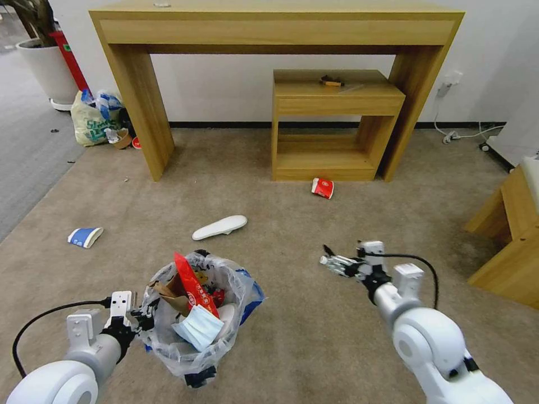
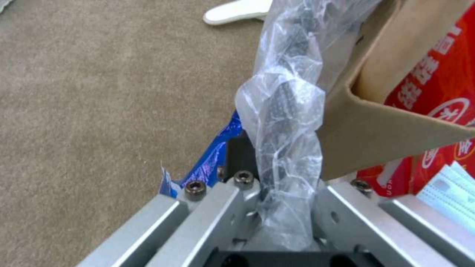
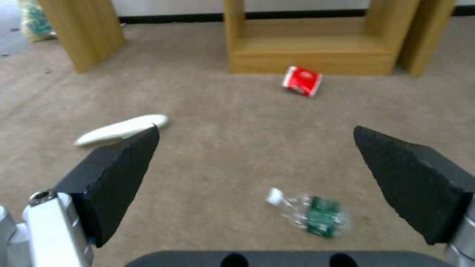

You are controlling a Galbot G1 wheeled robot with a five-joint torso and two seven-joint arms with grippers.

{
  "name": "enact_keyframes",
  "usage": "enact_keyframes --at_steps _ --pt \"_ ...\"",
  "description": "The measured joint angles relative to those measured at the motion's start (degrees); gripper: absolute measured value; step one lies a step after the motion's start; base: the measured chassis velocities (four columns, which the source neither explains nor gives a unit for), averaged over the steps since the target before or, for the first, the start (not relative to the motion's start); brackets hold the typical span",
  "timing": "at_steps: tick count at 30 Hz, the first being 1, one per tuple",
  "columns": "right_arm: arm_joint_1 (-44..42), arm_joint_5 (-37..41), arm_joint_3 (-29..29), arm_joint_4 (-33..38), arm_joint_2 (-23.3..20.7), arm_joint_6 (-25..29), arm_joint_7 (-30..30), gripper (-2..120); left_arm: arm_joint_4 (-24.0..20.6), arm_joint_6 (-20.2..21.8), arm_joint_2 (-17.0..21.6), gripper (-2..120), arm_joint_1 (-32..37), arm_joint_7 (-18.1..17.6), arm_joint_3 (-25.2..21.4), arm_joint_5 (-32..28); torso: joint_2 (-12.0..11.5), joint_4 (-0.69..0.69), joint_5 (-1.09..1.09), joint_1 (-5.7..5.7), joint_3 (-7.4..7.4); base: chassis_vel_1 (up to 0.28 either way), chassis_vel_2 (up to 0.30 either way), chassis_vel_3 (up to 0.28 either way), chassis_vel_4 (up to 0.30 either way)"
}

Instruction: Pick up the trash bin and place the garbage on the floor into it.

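The trash bin (image 1: 193, 359), black with a crinkly clear liner, is near me on the left, with a red wrapper, brown cardboard and a pale blue mask inside. My left gripper (image 1: 139, 321) is shut on its bagged left rim (image 2: 284, 111). On the beige floor (image 1: 292, 336) lie a white insole (image 1: 220, 226), a red cup (image 1: 322, 188) and a blue-white cup (image 1: 85, 236). My right gripper (image 1: 331, 259) hangs open above the carpet. Its wrist view shows a crushed plastic bottle (image 3: 314, 214) just below the open fingertips (image 3: 148, 137), with the insole (image 3: 121, 129) and red cup (image 3: 302, 81) beyond.
A tall wooden console table (image 1: 275, 28) stands at the wall with a small wooden shelf unit (image 1: 334, 126) under it. A yellowish-green tied bag (image 1: 94, 120) and a plant pot (image 1: 44, 70) sit far left. Wooden furniture (image 1: 508, 241) is at the right. Grey carpet (image 1: 28, 146) borders the left.
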Motion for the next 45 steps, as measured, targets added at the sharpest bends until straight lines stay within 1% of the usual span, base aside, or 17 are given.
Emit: enact_keyframes --at_steps 3,4,5,7,9,13,21,30,33,34,37,41,44,45 --pt "-5.0 -5.4 5.7 -1.6 2.5 6.4 -4.9 100 0.3 0.0 0.2 0 0.0 0.7 -0.2 0.0 0.0 -0.01 0.0 0.0 0.0 0.0 0.0 0.0 0.0" --pt "-5.0 -5.4 5.7 -1.6 2.5 6.4 -4.9 100 0.3 0.0 0.2 0 0.0 0.7 -0.2 0.0 0.0 -0.01 0.0 0.0 0.0 0.0 0.0 0.0 0.0" --pt "-6.4 -5.7 7.3 -1.9 3.0 8.0 -6.3 100 0.5 0.0 0.3 0 0.0 0.8 -0.2 0.0 0.0 -0.01 0.0 0.0 0.0 0.0 0.0 0.0 0.0" --pt "-6.9 -5.7 7.9 -2.1 3.2 8.7 -6.7 100 0.7 0.0 0.3 0 -0.1 0.9 -0.3 0.0 0.0 -0.01 -0.01 0.0 0.0 0.0 0.0 0.0 0.0" --pt "-8.6 -5.7 9.7 -2.5 3.8 10.9 -7.9 100 0.9 0.0 0.4 0 -0.1 1.2 -0.3 0.0 0.0 0.0 0.0 0.0 0.0 0.0 0.0 0.0 0.0" --pt "-9.8 -5.6 11.1 -2.7 4.5 12.1 -8.4 100 1.0 0.0 0.3 0 0.1 1.5 -0.3 0.0 0.0 -0.01 0.0 0.0 0.0 0.0 0.0 0.0 0.0" --pt "-10.5 -5.8 11.4 -2.6 5.1 12.1 -8.3 100 1.0 0.0 0.5 0 0.5 2.0 -0.5 0.0 0.0 0.0 -0.01 0.0 0.0 -0.054 0.046 0.041 -0.045" --pt "-10.1 -5.9 10.4 -2.7 5.0 11.2 -7.5 100 1.0 0.0 0.4 0 0.5 2.0 -0.2 0.2 0.0 0.0 -0.02 0.02 0.02 -0.166 0.166 0.17 -0.163" --pt "-10.0 -5.8 10.2 -2.8 5.0 11.0 -7.5 100 0.9 0.0 0.4 0 0.6 2.0 -0.2 0.3 0.0 0.01 0.02 0.02 0.02 -0.155 0.144 0.139 -0.147" --pt "-10.0 -5.7 10.1 -2.8 4.9 10.9 -7.5 100 0.9 0.0 0.4 0 0.7 2.0 -0.2 0.3 0.0 0.0 -0.02 0.02 0.01 -0.136 0.122 0.13 -0.123" --pt "-9.9 -5.6 9.9 -3.0 4.7 10.7 -7.5 100 0.8 0.0 0.4 0 0.9 2.1 -0.2 0.4 0.0 0.0 -0.01 0.02 0.01 -0.107 0.127 0.106 -0.118" --pt "-9.4 -5.5 9.7 -3.8 4.2 10.1 -7.5 100 0.7 0.0 0.3 0 1.1 2.1 -0.1 0.6 0.0 -0.01 -0.01 0.02 0.0 -0.117 0.119 0.108 -0.12" --pt "-7.8 -5.2 9.8 -7.4 2.2 8.5 -9.0 100 0.3 0.0 0.3 0 1.5 2.2 -0.2 0.7 0.0 0.0 0.0 0.02 0.01 -0.109 0.097 0.108 -0.113" --pt "-7.8 -5.2 9.8 -7.4 2.2 8.5 -9.0 100 0.3 0.0 0.3 0 1.5 2.2 -0.2 0.7 0.0 0.0 0.0 0.02 0.01 -0.096 0.053 0.109 -0.109"
